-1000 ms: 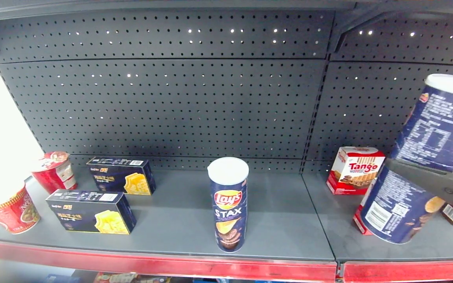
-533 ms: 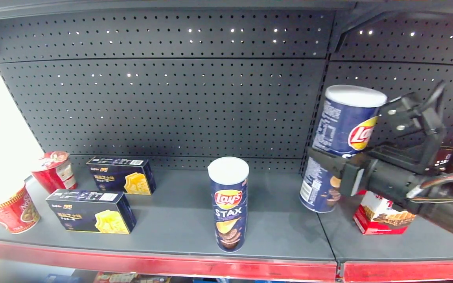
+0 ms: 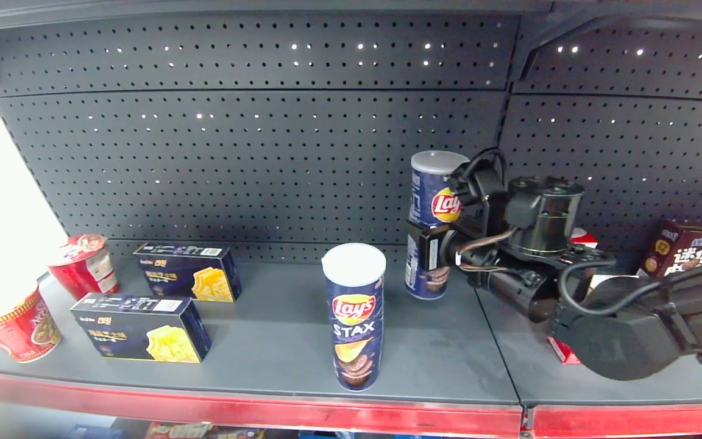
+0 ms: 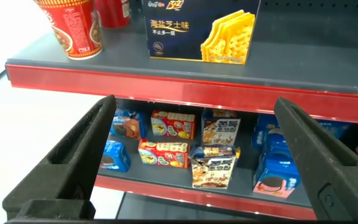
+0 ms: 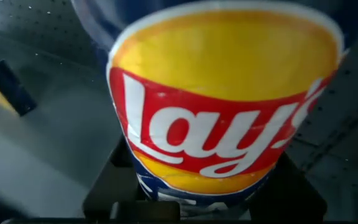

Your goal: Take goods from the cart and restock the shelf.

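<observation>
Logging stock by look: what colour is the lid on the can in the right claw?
Whitish-grey lid on the dark blue can; clearest in head view.

Shelf (image 3: 265, 347): dark perforated back panel (image 3: 253, 158), light pinpricks through holes; bright glare (image 3: 3, 201) left.

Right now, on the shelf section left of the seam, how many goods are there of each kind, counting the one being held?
Chip cans: 2, one in the right hand
Blue boxes: 2
Red noodle cups: 2
Total: 6
</observation>
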{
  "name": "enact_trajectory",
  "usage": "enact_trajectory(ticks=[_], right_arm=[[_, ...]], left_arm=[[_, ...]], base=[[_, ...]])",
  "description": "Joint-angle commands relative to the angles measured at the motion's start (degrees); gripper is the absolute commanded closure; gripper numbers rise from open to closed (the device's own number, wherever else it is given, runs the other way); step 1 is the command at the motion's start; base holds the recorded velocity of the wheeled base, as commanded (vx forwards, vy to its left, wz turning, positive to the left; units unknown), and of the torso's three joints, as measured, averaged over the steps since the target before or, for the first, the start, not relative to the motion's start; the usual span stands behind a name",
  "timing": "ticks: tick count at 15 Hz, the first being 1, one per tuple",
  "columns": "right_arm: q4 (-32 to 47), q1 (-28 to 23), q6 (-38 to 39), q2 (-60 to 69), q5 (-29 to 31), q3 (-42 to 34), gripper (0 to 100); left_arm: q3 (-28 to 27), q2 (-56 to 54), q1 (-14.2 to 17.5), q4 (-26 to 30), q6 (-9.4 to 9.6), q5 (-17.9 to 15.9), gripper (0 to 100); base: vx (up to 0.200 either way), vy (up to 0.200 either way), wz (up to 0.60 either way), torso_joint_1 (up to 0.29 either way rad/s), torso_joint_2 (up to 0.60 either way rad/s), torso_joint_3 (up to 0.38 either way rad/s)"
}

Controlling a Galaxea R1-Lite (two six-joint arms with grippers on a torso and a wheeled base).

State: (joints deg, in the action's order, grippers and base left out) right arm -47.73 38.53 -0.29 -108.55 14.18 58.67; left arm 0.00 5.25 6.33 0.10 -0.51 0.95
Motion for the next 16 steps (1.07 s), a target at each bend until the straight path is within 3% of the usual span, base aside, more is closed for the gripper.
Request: enact_trajectory(ticks=[1,4,8,16], right_arm=[[3.0,0.0,1.7,-6.4,1.6,7.1,100],[7.7,0.2,4.4,-10.3,4.0,14.5,100],[7.9,0.2,5.0,-16.5,5.8,21.7,100],[7.5,-0.2,4.9,-24.1,5.8,28.3,100]], left_arm=[[0.0,0.1,0.0,0.0,-0.02,0.0,0],[0.0,0.1,0.0,0.0,-0.02,0.0,0],[0.0,0.1,0.0,0.0,-0.02,0.0,0],[0.0,0.1,0.0,0.0,-0.02,0.0,0]], base=[[0.000,0.000,0.00,0.000,0.00,0.000],[0.000,0.000,0.00,0.000,0.00,0.000],[0.000,0.000,0.00,0.000,0.00,0.000],[0.000,0.000,0.00,0.000,0.00,0.000]])
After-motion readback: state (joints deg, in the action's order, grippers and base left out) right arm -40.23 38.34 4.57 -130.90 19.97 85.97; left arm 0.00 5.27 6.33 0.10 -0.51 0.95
